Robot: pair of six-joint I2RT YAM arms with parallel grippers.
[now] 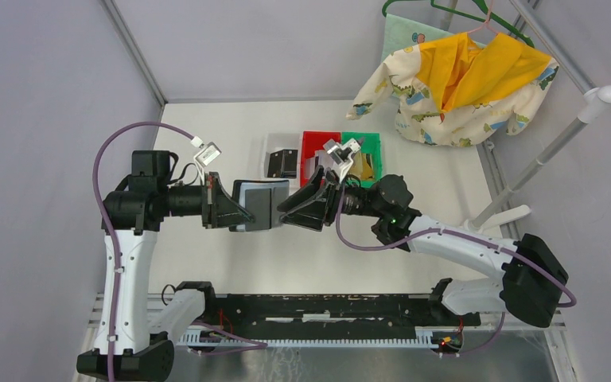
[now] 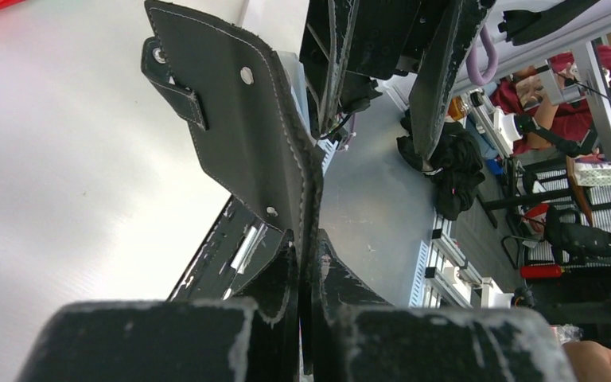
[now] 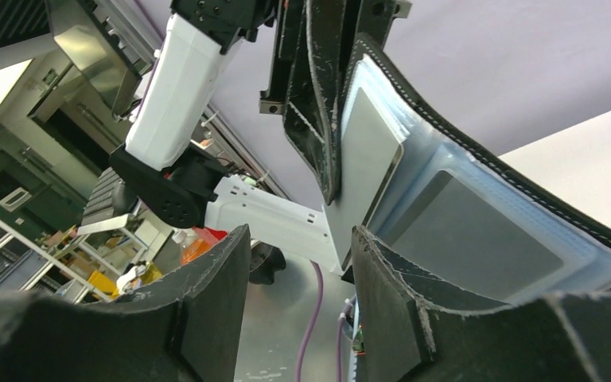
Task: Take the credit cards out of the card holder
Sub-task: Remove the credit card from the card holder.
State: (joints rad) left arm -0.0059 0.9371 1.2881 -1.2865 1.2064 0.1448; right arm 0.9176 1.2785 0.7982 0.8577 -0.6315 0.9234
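A small black book-like folding card holder (image 1: 261,203) of stitched leather-like material is held open in the air above the white table (image 1: 223,270), between the two arms and in front of the white, red and green plastic bins (image 1: 318,147). Its outer cover, a row of rivets and a short black closure tab (image 2: 173,76) with a snap are seen in the left wrist view. In the right wrist view its inside (image 3: 477,171) is shown as light blue-grey clear pockets. A thin flat silvery-grey card (image 3: 366,159) is seen standing partly out of one pocket, and a second grey card (image 3: 469,239) is seated flat in the pocket beside it. The left gripper (image 2: 306,255) is closed tight on the lower edge of the card holder, with the cover pinched between both fingers. The right gripper (image 3: 298,247) is about half open and closing, its jaws set apart and nothing clamped between them. The lower corner of the protruding silvery-grey card is placed in the gap, just beside one finger (image 3: 398,294); whether it is touched cannot be told.
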